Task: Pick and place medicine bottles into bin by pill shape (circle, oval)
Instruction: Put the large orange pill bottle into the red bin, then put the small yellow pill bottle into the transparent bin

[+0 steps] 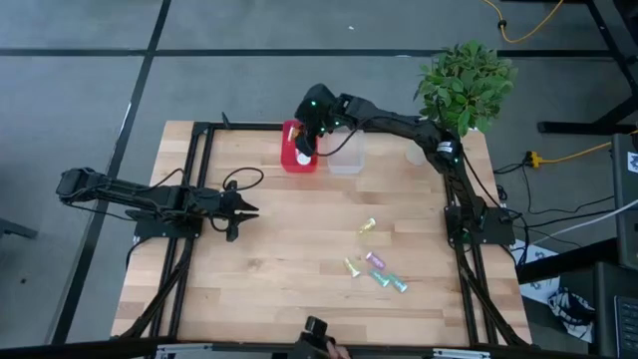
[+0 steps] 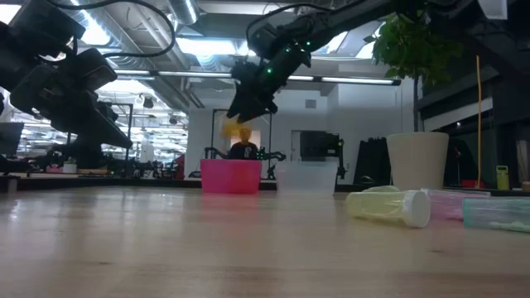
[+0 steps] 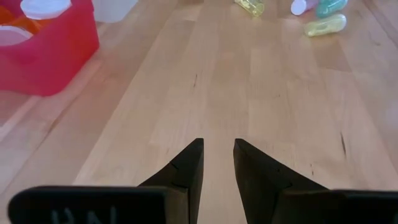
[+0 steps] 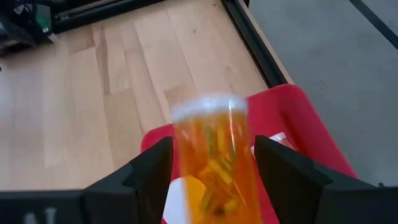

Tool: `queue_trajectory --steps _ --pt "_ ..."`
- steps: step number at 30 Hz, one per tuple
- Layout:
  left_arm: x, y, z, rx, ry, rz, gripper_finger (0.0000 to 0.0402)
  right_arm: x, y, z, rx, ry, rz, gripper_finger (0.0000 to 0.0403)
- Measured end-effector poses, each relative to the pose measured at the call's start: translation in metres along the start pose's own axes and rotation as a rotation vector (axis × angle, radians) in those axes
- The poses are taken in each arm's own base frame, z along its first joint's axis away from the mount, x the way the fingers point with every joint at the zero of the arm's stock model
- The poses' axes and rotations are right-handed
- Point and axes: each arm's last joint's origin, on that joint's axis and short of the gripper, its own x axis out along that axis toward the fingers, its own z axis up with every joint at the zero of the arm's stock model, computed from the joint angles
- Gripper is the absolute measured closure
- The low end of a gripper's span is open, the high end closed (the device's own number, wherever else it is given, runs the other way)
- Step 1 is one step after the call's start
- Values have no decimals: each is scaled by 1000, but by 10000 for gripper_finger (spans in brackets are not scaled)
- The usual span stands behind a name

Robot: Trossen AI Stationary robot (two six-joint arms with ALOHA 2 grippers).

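My right gripper (image 1: 304,143) hangs over the red bin (image 1: 289,160) at the table's far side, open, having just let go of an orange bottle with a white cap (image 4: 214,162). In the low view the bottle (image 2: 236,131) shows just below the fingers, above the bin (image 2: 230,176). The bin holds more orange bottles with white caps (image 3: 37,9). Several pale vials lie on their sides at the near right: yellow (image 1: 367,227), yellow-green (image 1: 352,266), purple (image 1: 375,260), teal (image 1: 389,281). My left gripper (image 1: 244,209) waits at the left, empty, its fingers a little apart. The orange bottle is dropping away from my right gripper's two open fingers. The fingers slant down from above. The bottle points its white cap (image 4: 208,107) away from the wrist. It is falling into the red bin.
A clear bin (image 1: 344,155) stands right of the red one. A potted plant (image 1: 464,85) stands at the far right corner. Black frame rails (image 1: 189,179) run along the table's left and right sides. Bare wood lies in the middle (image 1: 299,249).
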Motion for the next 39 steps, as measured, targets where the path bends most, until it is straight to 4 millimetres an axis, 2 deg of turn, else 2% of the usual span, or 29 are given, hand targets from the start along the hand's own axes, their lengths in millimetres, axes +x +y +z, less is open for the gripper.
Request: queue_trajectory --steps 6,15,19,22,30,35,39 --pt "0 0 -1 10 6 1 319 0 0 1 -51 -10 -2 170" --pt "0 1 -1 142 6 20 319 0 -1 -4 -14 36 -1 170" --pt "0 1 0 158 2 30 319 -16 5 -9 -2 133 28 180" --pt "0 1 0 157 -5 32 319 -40 24 -9 -5 206 50 195" --pt "0 1 1 154 -13 43 319 -88 99 -32 -60 505 88 228" --pt "0 1 1 154 -13 43 319 -115 139 -52 -106 697 -20 237" --pt "0 1 1 136 -14 43 319 -132 170 -62 -155 705 -142 238"
